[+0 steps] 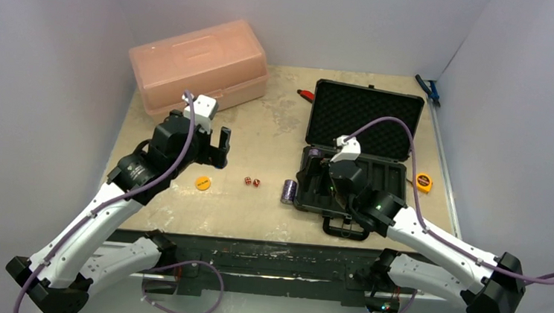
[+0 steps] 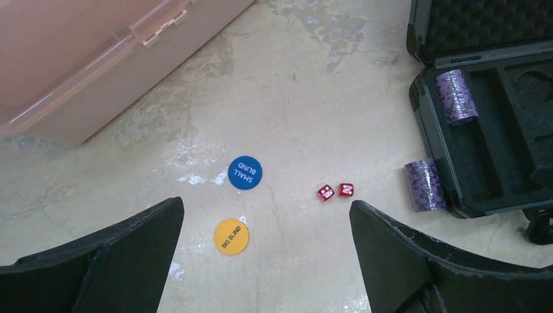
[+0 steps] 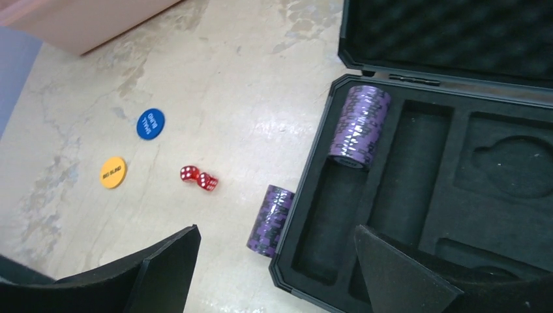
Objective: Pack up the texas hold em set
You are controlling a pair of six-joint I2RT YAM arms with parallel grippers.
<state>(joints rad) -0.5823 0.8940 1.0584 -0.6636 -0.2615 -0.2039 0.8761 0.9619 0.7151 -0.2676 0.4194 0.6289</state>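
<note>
The black case (image 1: 367, 115) lies open at the right, foam lid up. One purple chip stack (image 3: 359, 125) lies in a slot of the case (image 3: 456, 215). Another purple stack (image 3: 270, 218) lies on the table against the case's left wall. Two red dice (image 2: 335, 191) sit side by side left of it. The orange disc (image 2: 231, 237) lies further left, a blue disc (image 2: 245, 173) just beyond it. My left gripper (image 2: 266, 215) hangs open above the table near the orange disc, holding nothing. My right gripper (image 3: 277, 235) is open over the case's front left corner and the outer stack.
A translucent pink box (image 1: 199, 61) stands at the back left. A yellow tape measure (image 1: 423, 182) lies right of the case. A red-handled tool (image 1: 306, 94) and a blue-handled tool (image 1: 429, 88) lie near the back wall.
</note>
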